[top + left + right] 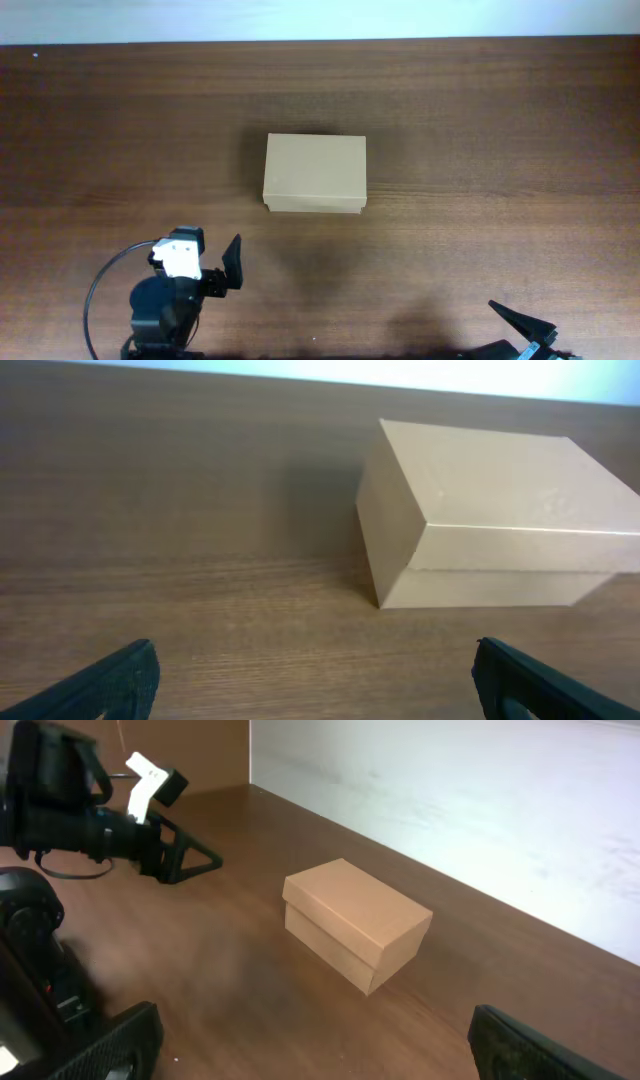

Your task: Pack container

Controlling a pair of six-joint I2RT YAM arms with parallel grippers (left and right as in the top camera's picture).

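The container (pixel 315 172) is a plain tan cardboard box with its lid shut, standing in the middle of the wooden table. It also shows in the left wrist view (pixel 500 520) and the right wrist view (pixel 355 920). My left gripper (pixel 315 680) is open and empty, near the table's front edge, short of the box and to its left; in the overhead view it (pixel 228 265) is below the box. My right gripper (pixel 310 1045) is open and empty at the front right corner (pixel 525 325), well away from the box.
The brown wooden table (pixel 480 120) ends at a pale wall along its far edge (pixel 320 20). The left arm's body and cable (pixel 160 305) stand at the front left. No small items show on the table.
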